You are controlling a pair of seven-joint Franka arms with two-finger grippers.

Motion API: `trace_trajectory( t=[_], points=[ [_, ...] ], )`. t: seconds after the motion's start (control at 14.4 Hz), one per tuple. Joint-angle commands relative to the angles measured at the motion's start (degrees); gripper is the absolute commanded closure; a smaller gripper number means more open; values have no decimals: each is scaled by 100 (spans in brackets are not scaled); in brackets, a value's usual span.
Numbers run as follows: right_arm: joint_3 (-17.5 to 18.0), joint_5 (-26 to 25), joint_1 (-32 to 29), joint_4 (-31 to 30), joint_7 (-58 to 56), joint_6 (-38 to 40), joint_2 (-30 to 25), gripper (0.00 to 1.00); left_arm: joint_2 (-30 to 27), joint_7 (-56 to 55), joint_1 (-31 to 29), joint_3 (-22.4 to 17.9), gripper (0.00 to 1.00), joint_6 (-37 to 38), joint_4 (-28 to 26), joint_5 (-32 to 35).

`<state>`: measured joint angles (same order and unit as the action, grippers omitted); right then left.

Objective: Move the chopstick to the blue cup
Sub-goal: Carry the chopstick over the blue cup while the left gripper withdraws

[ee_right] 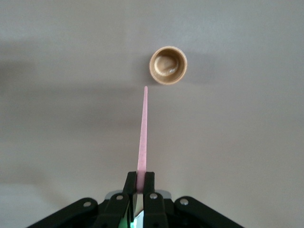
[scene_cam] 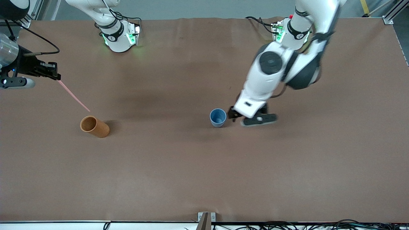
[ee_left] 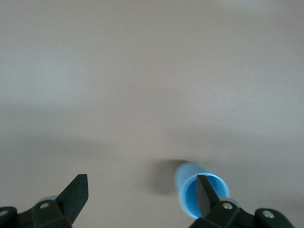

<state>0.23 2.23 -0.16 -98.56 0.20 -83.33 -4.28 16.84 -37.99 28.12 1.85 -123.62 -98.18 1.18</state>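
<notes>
Pale-pink chopstick [ee_right: 142, 133] pinched at one end by the right gripper [ee_right: 140, 183], hanging over the counter [scene_cam: 204, 179] near the right arm's end, tip aimed close to the orange-brown cup [scene_cam: 94, 126]. Blue cup [scene_cam: 218, 117] upright mid-counter. Left gripper [ee_left: 140, 192] spread, well above that cup's height. Risk: the long free length may swing, so the tip could catch the rim and tip the light cup.

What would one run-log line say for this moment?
right gripper: shut on chopstick, above orange-brown cup | left gripper: open high above blue cup's level
</notes>
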Motion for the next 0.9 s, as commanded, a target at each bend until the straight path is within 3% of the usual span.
trace_trajectory(
  t=[0.0, 0.21, 0.35, 0.49, 0.69, 0.83],
  points=[
    [-5, 58, 647, 723, 970, 379, 419, 96, -698, 1402, -893, 78, 0, 565, -183, 23],
    [4, 103, 1700, 1240, 2216, 361, 612, 96, -1068, 2863, -1606, 87, 0, 979, -157, -13],
    [4, 103, 2369, 1540, 3244, 335, 875, 96, -1244, 3366, -1818, 79, 0, 1600, 140, -161],
    [4, 356, 2958, 2109, 4316, 291, 1339, 96, -1393, 3587, -1827, 70, 0, 2549, 614, -162],
    [4, 419, 3732, 3112, 5837, -68, 2183, 96, -1517, 3544, -1810, 96, 0, 3395, 1151, -162],
    [4, 437, 4119, 3290, 6586, -567, 2518, 96, -1570, 3579, -1827, 87, 0, 3713, 1354, -180]
  ],
)
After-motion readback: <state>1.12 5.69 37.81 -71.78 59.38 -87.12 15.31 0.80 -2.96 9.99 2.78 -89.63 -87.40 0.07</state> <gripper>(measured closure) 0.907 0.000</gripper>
